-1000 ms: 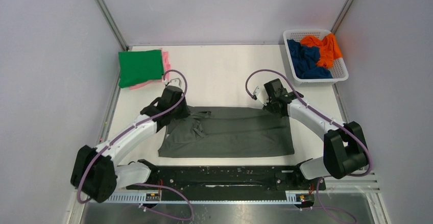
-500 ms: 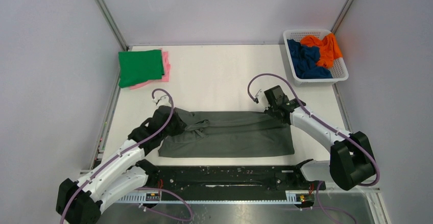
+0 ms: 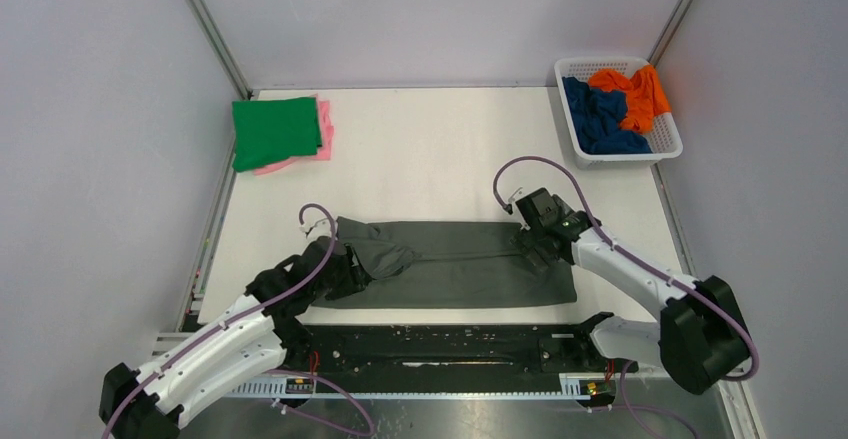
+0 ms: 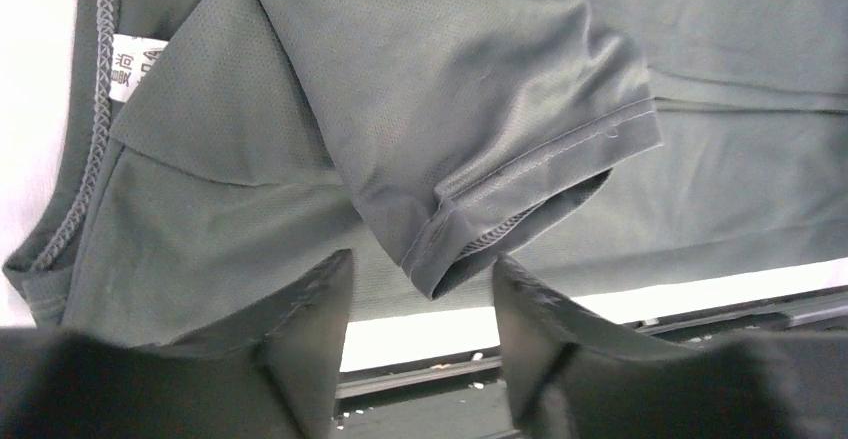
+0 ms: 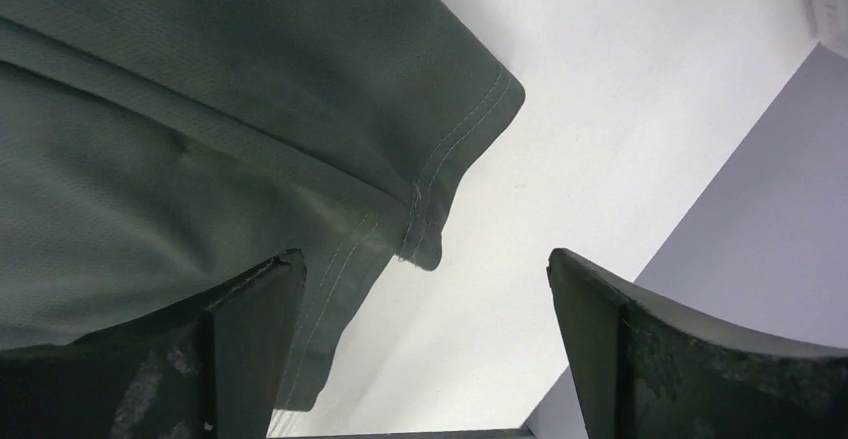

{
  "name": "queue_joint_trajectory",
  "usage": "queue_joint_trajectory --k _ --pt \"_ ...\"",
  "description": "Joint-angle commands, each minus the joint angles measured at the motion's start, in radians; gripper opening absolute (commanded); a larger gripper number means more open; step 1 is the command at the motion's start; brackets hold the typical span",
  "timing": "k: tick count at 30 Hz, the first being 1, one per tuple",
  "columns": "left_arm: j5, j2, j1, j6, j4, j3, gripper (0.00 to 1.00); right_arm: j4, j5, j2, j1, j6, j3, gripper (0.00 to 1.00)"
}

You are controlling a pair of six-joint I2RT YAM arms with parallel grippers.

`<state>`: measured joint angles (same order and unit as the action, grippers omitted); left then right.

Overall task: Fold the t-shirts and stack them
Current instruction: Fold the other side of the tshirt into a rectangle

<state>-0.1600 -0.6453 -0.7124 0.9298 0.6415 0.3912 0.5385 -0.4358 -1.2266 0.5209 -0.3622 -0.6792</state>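
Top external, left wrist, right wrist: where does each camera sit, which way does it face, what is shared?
Top external: above and behind the bases, looking down on the white table; left arm and right arm show.
Left wrist: on the left gripper, facing down at the dark grey cloth t-shirt, at its sleeve; its open fingers show.
Right wrist: on the right gripper, facing the shirt's hem corner; its open fingers show.
All three share that shirt.

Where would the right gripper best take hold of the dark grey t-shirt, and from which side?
Probably its doubled hem corner, approached from the shirt's right end. The stitched layers of the dark grey t-shirt lie stacked there and jut over bare table, so the open right gripper could close on both together.
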Motion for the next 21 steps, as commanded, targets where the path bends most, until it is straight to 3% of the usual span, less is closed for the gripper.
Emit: queue_joint_trajectory --k 1,3,5,6,9,13,15,18,21 --pt "-0.017 0.066 -0.014 -0.003 0.085 0.104 0.59 0.067 -0.012 0.135 0.049 0.081 -0.025 1.0" --pt "-0.002 0.084 -0.015 -0.018 0.116 0.151 0.65 0.077 0.024 0.203 0.062 0.089 -0.033 0.99" --pt "0.023 0.107 -0.019 -0.036 0.142 0.192 0.96 0.076 0.065 0.29 0.064 0.097 -0.039 1.0" --pt "0.028 0.121 -0.019 -0.041 0.15 0.206 0.99 0.071 0.081 0.331 0.065 0.104 -0.04 0.99" --pt "0.02 0.143 -0.02 -0.051 0.144 0.226 0.99 -0.036 0.042 0.488 0.065 0.172 -0.011 0.99" --pt "0.052 0.059 -0.019 -0.047 0.055 0.217 0.99 -0.234 -0.09 0.665 0.064 0.471 0.111 1.0" --pt "0.055 -0.015 -0.019 -0.034 -0.012 0.201 0.99 -0.265 -0.081 0.713 0.064 0.594 0.137 1.0" --pt "0.019 -0.15 -0.013 0.002 -0.114 0.182 0.99 -0.244 0.083 0.687 0.065 0.643 0.136 0.99" --pt "0.059 -0.267 0.042 0.007 -0.219 0.173 0.99 -0.243 0.08 0.577 0.064 0.74 0.128 0.99"
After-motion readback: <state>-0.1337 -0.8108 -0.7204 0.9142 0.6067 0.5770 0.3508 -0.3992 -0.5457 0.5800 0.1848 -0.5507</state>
